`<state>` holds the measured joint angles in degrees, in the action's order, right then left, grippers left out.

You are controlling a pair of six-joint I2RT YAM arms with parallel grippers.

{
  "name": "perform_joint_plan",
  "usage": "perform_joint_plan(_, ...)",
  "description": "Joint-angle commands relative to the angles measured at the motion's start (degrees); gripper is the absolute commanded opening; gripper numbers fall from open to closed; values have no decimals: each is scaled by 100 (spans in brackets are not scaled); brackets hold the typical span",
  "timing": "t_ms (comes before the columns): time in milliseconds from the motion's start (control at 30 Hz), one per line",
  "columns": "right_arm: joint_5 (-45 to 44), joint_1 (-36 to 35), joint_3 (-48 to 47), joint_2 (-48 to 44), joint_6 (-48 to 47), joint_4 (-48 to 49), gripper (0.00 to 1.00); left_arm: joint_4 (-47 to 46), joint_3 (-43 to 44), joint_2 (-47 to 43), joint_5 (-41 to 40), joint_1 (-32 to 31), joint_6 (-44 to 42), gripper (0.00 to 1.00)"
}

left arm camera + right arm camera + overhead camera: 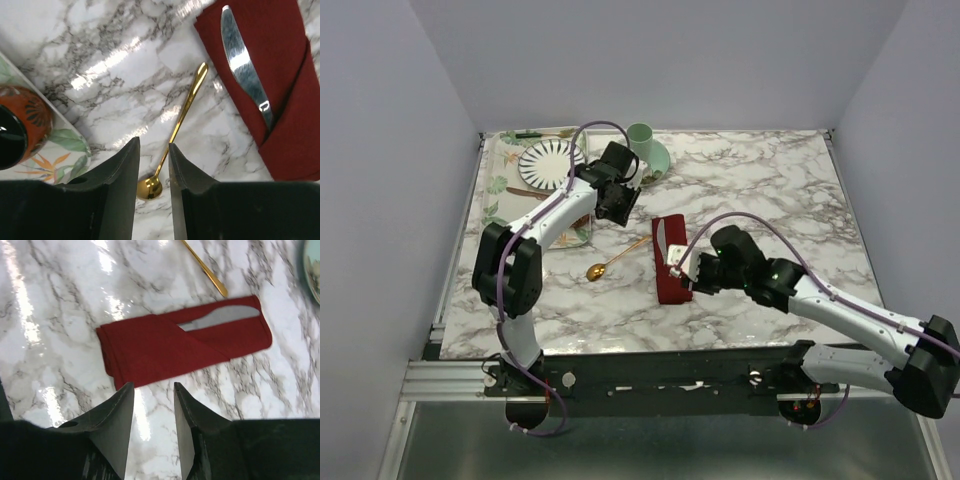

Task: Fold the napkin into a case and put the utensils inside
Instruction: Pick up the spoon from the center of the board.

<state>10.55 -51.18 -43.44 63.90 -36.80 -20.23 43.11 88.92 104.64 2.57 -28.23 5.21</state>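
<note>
The napkin (670, 262) (285, 55) (150, 347) is lying on the marble tabletop (760, 190) folded into a narrow dark red case, its long sides running away from the arm bases. A diagonal flap is forming a pocket across it. The silver knife (662, 238) (244, 62) (220, 317) is sitting in that pocket: its handle is tucked under the flap, while the blade is showing on the half of the case farther from the bases.

The gold spoon (617, 259) (177, 125) (205, 270) is resting outside the case, on the bare marble to its left. The tip of its handle is pointing at the case's left edge, close to it but apart from it, and its bowl is lying farther out to the left.

The left hand (623, 212) (154, 145) is hanging to the left of the case, above the spoon. Its fingers are standing apart and grasping nothing; in the left wrist view the spoon's bowl is showing through the gap between them, down on the marble.

The right hand (682, 270) (154, 387) is hovering at the case's right edge, toward its nearer end. It too is released, fingers parted and gripping nothing. Its fingertips are not touching the cloth.

Well to the left of the case, a leaf-patterned tray (503, 185) (62, 145) is carrying a striped plate (550, 163). A pale green cup (648, 148) is standing beyond the case's far end.
</note>
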Motion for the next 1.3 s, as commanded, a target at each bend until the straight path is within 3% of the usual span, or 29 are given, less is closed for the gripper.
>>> perform_joint_plan(0, 177, 486, -112, -325, 34, -622, 47, 461, -235, 223, 482, -7, -1277, 43)
perform_joint_plan(300, -17, 591, -199, -475, -161, -719, 57, 602, -394, 732, 288, -7, -1954, 47)
perform_joint_plan(500, -114, 600, -376, -387, -231, -807, 66, 698, -385, 927, 630, -7, -2033, 47)
perform_joint_plan(933, -132, 627, -507, -264, -381, -904, 67, 576, -218, 619, 1448, 11, -2024, 48)
perform_joint_plan(1267, -132, 662, -622, -194, -627, -904, 67, 672, 169, 1410, 1316, -34, -1840, 43)
